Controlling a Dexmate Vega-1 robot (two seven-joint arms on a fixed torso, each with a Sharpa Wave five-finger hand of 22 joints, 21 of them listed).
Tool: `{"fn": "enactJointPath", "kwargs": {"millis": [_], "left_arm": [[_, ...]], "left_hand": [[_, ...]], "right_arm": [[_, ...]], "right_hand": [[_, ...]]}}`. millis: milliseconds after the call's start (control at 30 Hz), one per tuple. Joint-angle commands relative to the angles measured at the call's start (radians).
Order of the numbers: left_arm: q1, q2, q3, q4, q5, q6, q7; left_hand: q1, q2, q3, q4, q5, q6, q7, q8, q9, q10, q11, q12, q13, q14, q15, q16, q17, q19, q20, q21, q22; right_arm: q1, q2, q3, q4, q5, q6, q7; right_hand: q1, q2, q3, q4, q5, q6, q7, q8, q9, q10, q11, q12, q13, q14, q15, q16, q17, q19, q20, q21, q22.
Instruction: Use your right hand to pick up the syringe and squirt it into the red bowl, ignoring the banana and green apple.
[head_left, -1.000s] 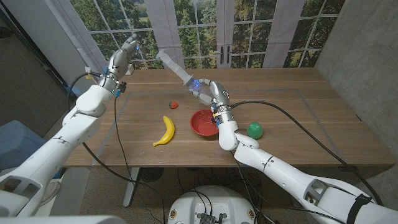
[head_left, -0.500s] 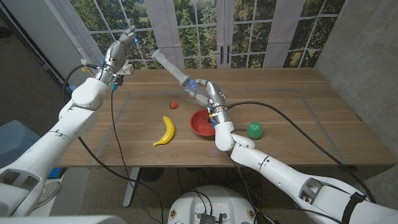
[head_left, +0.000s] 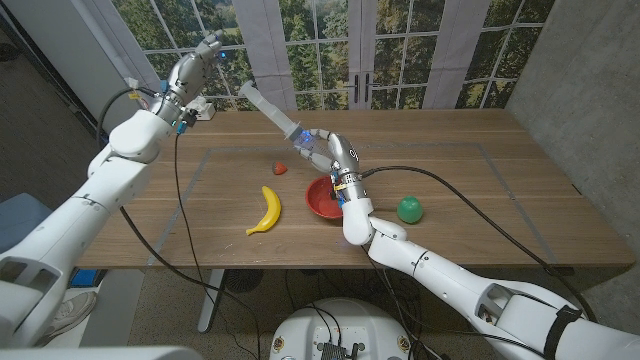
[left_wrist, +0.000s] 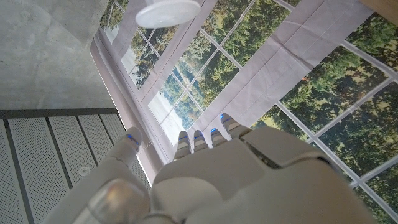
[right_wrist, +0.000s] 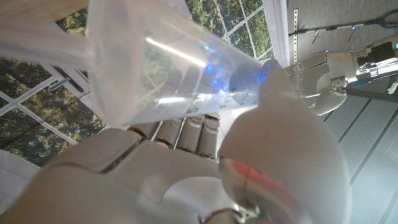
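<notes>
Syringe (head_left: 283, 117), one, gripped by right robot hand (head_left: 325, 153) above one red bowl (head_left: 326, 198), frame centre. One banana (head_left: 266, 210), one green apple (head_left: 408, 208) on bench (head_left: 480, 180). Left robot hand (head_left: 196, 62) upper left, fingers spread, empty.

Bowl (head_left: 325, 197) sits mid table (head_left: 480, 190). Banana (head_left: 266, 210) lies to its left, apple (head_left: 408, 208) to its right, small fruit (head_left: 281, 168) behind-left of bowl. Right hand (head_left: 325, 157) just behind bowl w/ syringe (head_left: 275, 112) slanting up & left. Left hand (head_left: 190, 75) above table's far left corner.
</notes>
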Motion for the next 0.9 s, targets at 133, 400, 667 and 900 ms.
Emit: {"fn": "enactJointPath", "kwargs": {"millis": [133,400,667,900], "left_arm": [[-0.021,0.093,-0.004,-0.111,0.025,0.096,-0.043],[-0.003,0.158,-0.013,-0.184,0.003,0.174,-0.090],[0.027,0.215,-0.025,-0.243,-0.014,0.254,-0.114],[0.039,0.251,-0.034,-0.285,-0.001,0.297,-0.114]], "left_hand": [[0.004,0.007,0.001,-0.010,-0.002,0.008,-0.007,0.003,0.003,0.006,-0.002,0.009,0.003,-0.007,-0.078,0.006,0.003,0.006,-0.067,0.007,0.002],[0.000,0.000,-0.004,-0.015,-0.004,0.002,-0.008,0.000,0.004,0.000,-0.004,0.005,0.003,-0.008,-0.078,0.003,0.004,0.005,-0.067,0.005,0.002],[-0.007,-0.007,-0.010,-0.019,-0.006,-0.016,-0.011,-0.006,0.004,-0.015,-0.004,-0.003,0.004,-0.021,-0.068,-0.002,0.005,-0.005,-0.057,-0.001,0.003],[-0.011,-0.009,-0.013,-0.023,-0.007,-0.030,-0.015,-0.008,0.004,-0.030,0.000,-0.008,0.004,-0.035,-0.062,-0.006,0.005,-0.018,-0.050,-0.008,0.003]], "right_arm": [[-0.007,0.027,-0.012,0.032,0.005,0.037,-0.025],[-0.004,0.065,-0.012,0.082,0.022,0.080,-0.069],[-0.001,0.086,-0.008,0.110,0.040,0.104,-0.088],[0.017,0.106,-0.009,0.155,0.055,0.156,-0.101]], "right_hand": [[0.118,0.120,-0.006,0.002,0.009,0.245,-0.230,-0.002,0.004,0.140,-0.128,-0.004,0.004,-0.002,-0.156,-0.002,0.003,-0.014,-0.130,0.008,-0.002],[0.118,0.121,-0.012,0.003,0.010,0.247,-0.231,-0.004,0.004,0.142,-0.128,-0.007,0.005,-0.003,-0.155,-0.003,0.004,-0.025,-0.127,0.006,-0.003],[0.121,0.122,-0.017,0.003,0.011,0.248,-0.231,-0.007,0.004,0.144,-0.128,-0.009,0.007,-0.005,-0.156,-0.004,0.005,-0.030,-0.125,0.006,-0.004],[0.120,0.124,-0.022,0.005,0.012,0.249,-0.231,-0.009,0.004,0.146,-0.128,-0.013,0.008,-0.008,-0.154,-0.006,0.005,-0.032,-0.125,0.008,-0.005]]}}
